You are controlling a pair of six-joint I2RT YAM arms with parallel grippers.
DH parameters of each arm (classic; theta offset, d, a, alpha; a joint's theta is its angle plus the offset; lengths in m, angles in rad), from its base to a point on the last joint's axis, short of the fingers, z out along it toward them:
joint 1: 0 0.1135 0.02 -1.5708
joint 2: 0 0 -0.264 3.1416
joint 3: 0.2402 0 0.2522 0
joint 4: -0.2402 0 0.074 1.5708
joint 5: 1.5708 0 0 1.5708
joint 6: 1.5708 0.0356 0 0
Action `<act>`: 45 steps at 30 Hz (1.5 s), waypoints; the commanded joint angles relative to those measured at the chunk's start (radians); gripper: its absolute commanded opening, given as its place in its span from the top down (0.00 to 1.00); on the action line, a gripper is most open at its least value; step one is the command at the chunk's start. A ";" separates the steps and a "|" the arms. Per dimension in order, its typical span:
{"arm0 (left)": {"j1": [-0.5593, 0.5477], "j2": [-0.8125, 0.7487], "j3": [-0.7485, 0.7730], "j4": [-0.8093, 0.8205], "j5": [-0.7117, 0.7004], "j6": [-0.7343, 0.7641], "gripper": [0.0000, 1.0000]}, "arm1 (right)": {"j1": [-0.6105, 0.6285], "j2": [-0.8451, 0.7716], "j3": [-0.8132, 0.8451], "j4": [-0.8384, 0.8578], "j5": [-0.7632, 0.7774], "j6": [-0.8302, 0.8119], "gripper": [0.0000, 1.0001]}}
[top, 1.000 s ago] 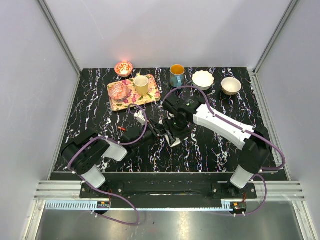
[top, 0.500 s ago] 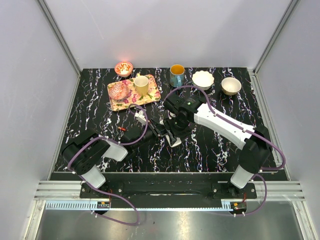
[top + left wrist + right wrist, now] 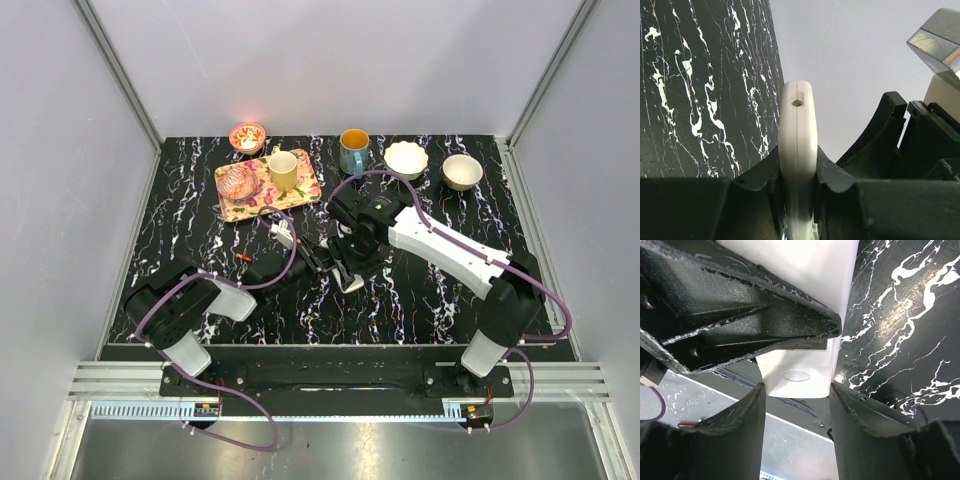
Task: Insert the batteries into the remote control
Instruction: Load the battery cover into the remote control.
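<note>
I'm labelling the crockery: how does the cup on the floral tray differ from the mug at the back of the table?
The cup is pale yellow; the mug is blue outside and orange inside. The cup stands on the floral tray, beside a pink glass dish; the mug stands directly on the black marbled table, off the tray. Both are upright, mouths facing up.

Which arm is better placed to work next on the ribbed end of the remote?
Right, probably. The left gripper is shut on the remote control, steadying it; the right gripper clasps that ribbed end from both sides.
</note>
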 commanded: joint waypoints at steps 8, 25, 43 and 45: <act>-0.032 -0.011 0.041 0.463 0.061 -0.067 1.00 | -0.021 -0.027 0.050 0.054 0.085 -0.031 0.60; -0.028 0.006 0.045 0.463 0.039 -0.077 1.00 | -0.018 -0.067 0.033 0.051 0.054 -0.028 0.38; -0.026 0.020 0.038 0.463 0.035 -0.077 1.00 | -0.037 -0.131 0.062 0.106 0.053 0.026 0.14; -0.025 0.023 0.038 0.463 0.035 -0.075 1.00 | -0.061 -0.189 0.056 0.132 0.046 0.054 0.13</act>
